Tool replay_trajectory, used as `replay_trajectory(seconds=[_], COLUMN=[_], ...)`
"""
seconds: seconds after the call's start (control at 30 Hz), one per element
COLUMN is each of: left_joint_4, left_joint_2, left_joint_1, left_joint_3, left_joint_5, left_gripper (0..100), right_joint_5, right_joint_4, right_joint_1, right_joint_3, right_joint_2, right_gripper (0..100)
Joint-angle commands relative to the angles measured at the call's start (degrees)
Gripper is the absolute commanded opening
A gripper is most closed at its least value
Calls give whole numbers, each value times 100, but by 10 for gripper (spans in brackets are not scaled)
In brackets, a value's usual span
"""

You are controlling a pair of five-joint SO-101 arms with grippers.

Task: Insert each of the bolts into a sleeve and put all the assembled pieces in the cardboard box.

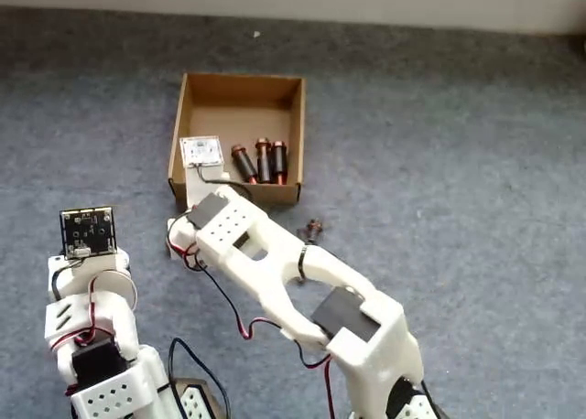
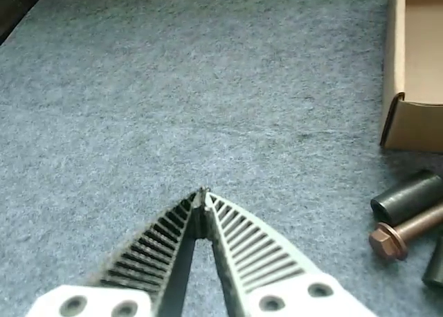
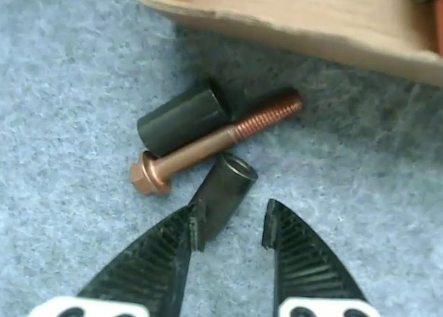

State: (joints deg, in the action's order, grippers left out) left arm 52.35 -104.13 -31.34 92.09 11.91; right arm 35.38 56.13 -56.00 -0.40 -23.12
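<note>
While the right gripper stands with its jaws apart over the grey carpet, one dark sleeve lies with its near end between the fingers, touching one finger. A loose bolt lies just beyond that sleeve's far end and alongside a second sleeve. All three are on the carpet, close to the front wall of the cardboard box. Left gripper: jaws together, tips meeting, over carpet well to the side of the box. Inside the box, three assembled pieces lie side by side near the front wall.
</note>
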Motion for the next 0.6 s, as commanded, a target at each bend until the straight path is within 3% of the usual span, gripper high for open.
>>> replay_trajectory(seconds=[0.0,0.4,0.57], left_joint_4=[-9,-9,-9], left_joint_2=[-31,-31,-31], left_joint_1=[22,110,110], left_joint_3=[-189,-189,-180], left_joint_5=[26,26,26], left_gripper=[7,7,7], right_joint_5=[53,53,-193], right_joint_4=[-259,-330,-330], right_joint_1=[31,154,215], right_joint_3=[-277,-277,-277], right_joint_2=[-136,-382,-567], right_gripper=[131,127,3])
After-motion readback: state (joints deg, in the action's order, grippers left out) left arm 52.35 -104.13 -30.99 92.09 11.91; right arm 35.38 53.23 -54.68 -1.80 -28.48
